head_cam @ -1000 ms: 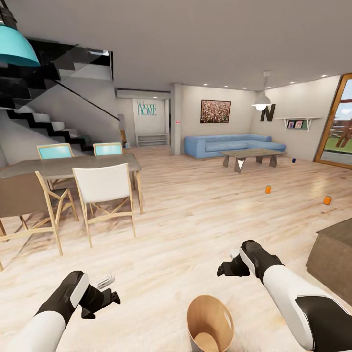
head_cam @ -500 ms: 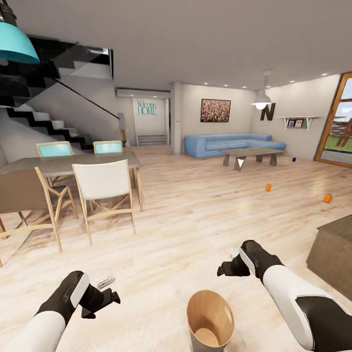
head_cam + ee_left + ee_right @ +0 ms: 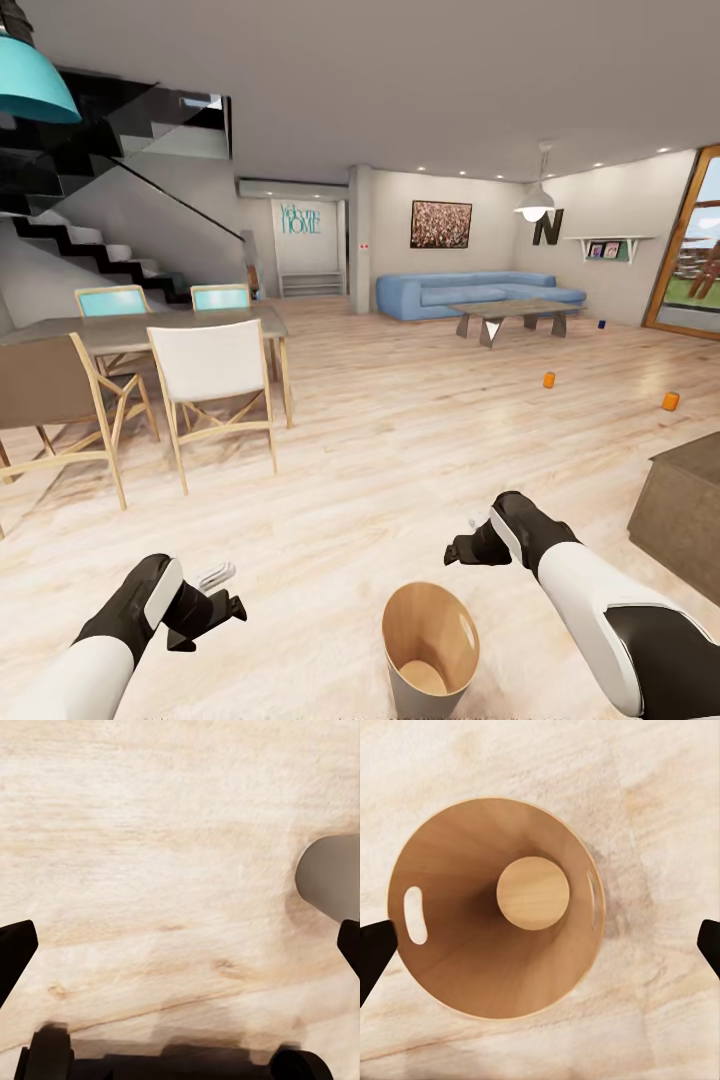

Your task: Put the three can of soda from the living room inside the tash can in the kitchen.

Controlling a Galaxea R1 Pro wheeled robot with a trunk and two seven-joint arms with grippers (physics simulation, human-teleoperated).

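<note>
Three soda cans stand upright on the pale wood floor in the right half of the head view, well apart from one another: an orange can [image 3: 549, 380] right of centre, a second orange can [image 3: 670, 401] near the right edge, and a dark blue can [image 3: 601, 325] further back, beside the coffee table [image 3: 515, 313] in front of the blue sofa [image 3: 478, 296]. They look light, rigid and smooth-walled, probably slippery, so a firm pinch across the middle of the body seems the safest hold. The trash can [image 3: 431, 648] sits at the bottom centre of the frame, empty, its mouth open upward; in the right wrist view its slotted wall [image 3: 414, 914] shows. The right claw [image 3: 473, 538] hovers above and beside it, the left claw [image 3: 212, 598] at lower left over bare floor; both are spread apart and hold nothing.
</note>
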